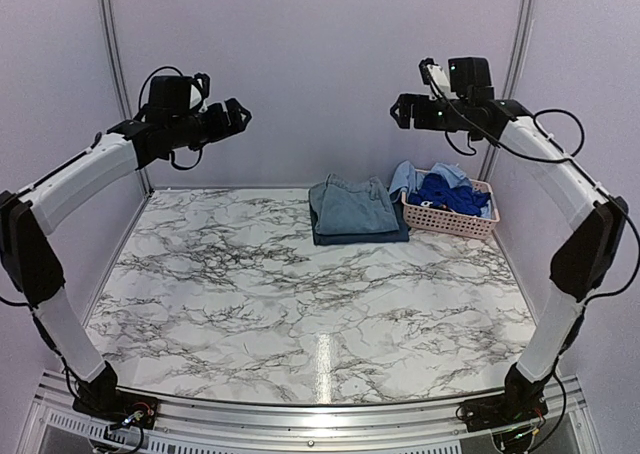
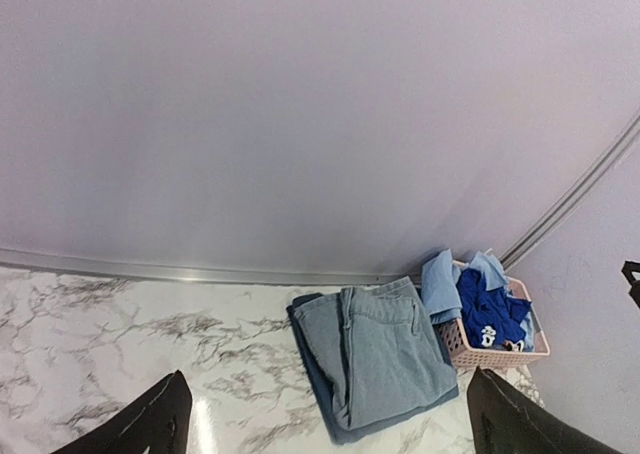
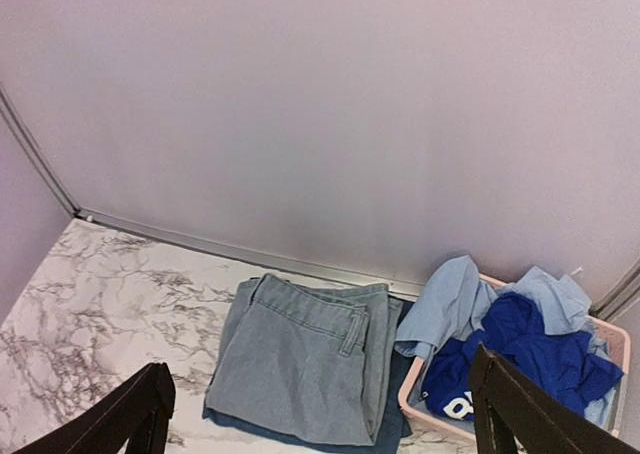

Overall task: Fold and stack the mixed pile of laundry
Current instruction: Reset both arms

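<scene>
Both arms hang high, between folds as I judge it. Left gripper [image 1: 238,116] at ten o'clock, jaws spread, empty. One stack [image 1: 352,209] of two folded pieces, denim over navy, lies at one o'clock. One pink basket [image 1: 450,221] at two o'clock holds at least two unfolded blue garments [image 1: 447,190]. Right gripper [image 1: 398,111] above it is likewise released. The next move calls for reaching into the basket.

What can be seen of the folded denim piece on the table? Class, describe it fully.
The denim piece is light blue, soft woven cloth, folded into a rough rectangle. A stitched waistband with a belt loop shows at its far end. It lies flat on a darker blue folded garment, whose edges peek out beneath it. The two lie at the far side of the marble table, just left of the pink basket.
</scene>
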Controlling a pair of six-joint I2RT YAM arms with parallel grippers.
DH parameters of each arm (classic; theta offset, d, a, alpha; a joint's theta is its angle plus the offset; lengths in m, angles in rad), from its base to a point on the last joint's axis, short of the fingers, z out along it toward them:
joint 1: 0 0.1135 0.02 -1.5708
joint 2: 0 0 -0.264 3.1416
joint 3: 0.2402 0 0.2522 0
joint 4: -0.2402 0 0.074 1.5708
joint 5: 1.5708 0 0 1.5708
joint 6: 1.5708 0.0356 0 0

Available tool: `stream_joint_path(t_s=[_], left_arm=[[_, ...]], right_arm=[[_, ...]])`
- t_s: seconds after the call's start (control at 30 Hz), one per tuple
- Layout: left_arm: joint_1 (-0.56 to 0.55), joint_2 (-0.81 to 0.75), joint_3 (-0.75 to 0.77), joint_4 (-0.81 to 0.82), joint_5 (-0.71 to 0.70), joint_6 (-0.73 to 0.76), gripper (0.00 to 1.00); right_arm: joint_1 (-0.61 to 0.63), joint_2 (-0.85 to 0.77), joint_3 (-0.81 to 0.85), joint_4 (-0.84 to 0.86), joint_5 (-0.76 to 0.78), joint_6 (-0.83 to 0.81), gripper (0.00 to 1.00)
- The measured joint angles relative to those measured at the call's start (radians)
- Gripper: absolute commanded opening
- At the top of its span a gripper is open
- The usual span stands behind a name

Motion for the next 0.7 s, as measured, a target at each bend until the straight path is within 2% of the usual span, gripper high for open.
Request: stream_joint_path(t_s=[0.1,0.27,0.5,0.6,0.7], left_arm=[[0.01,-0.095,-0.081,-0.079,-0.002,0.005,0.99],[0.001,-0.24,-0.277,-0.198,-0.004,0.006,0.99],[0.002,-0.519,-0.665,-0.295,-0.003,-0.024,0.99],[0.002,-0.614,-0.789,-0.309,-0.003,-0.05,0.99],[0.002,-0.645,-0.869,-0.315,0.007,-0.073,0.99]], right_arm=[[0.0,-0.114,-0.144,-0.005,-0.049,0.03,0.99],[0.0,-0.298,-0.48,-0.017,-0.103,0.089,0.99],[-0.001,-0.566,-0.966,-0.014,-0.158,0.18,0.98],[-0.001,-0.693,-1.101,-0.015,-0.174,0.215,0.99],[0.0,-0.798,-1.199,0.0,-0.182,0.25,0.99]])
